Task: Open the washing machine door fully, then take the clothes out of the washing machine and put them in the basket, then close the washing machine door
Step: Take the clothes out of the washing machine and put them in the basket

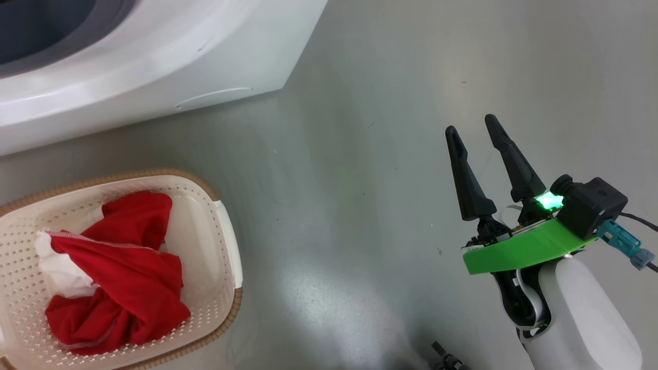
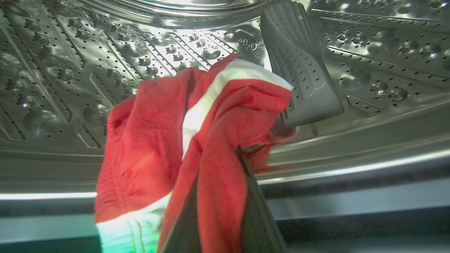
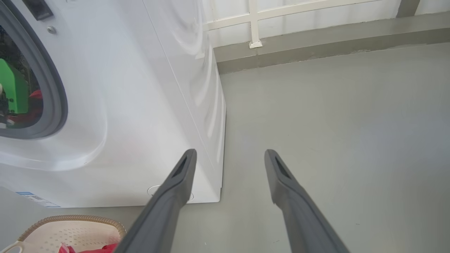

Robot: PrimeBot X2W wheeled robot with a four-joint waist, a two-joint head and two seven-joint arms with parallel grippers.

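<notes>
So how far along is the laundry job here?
Done: one red garment lies in the basket. In hand: the left tool, inside the drum, is closed on another red-and-white garment. Left: carrying that to the basket and closing the washing machine door. The right tool hangs open over the floor.

Red clothes (image 2: 151, 140) hide most of the left tool (image 2: 219, 165); the basket (image 1: 154, 174) is cut off at left and near.
</notes>
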